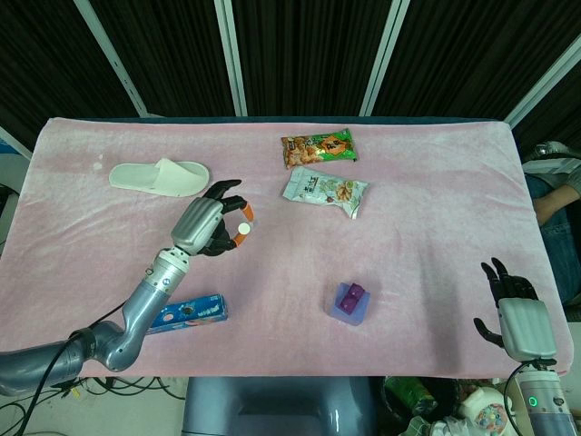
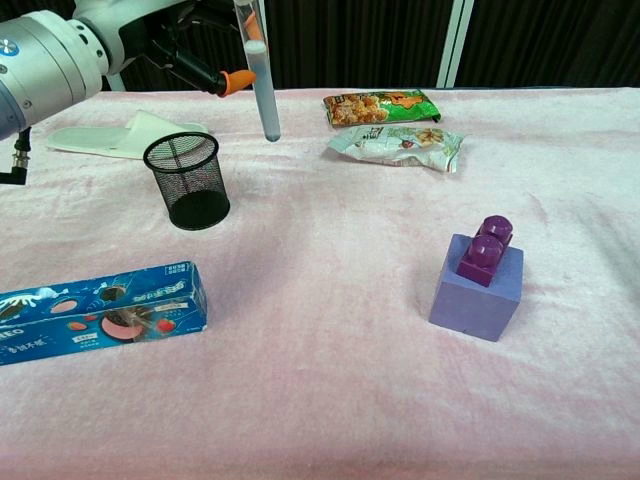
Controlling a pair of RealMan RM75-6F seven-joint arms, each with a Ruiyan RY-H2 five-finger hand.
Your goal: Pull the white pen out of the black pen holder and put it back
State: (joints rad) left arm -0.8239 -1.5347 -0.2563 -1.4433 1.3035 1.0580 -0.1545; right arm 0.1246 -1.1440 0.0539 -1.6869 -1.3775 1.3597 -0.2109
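Our left hand (image 1: 207,227) pinches the white pen (image 2: 262,85) near its top, holding it upright in the air, clear of the black pen holder (image 2: 187,181) and a little to its right, so we judge the pull-out done and the return still ahead. The holder stands upright on the tabletop (image 1: 427,200), mouth open. Our right hand (image 1: 516,309) waits at the near right edge, fingers spread, holding nothing. A pink cloth covers the tabletop; dark ribbed panels with pale frames close the far side.
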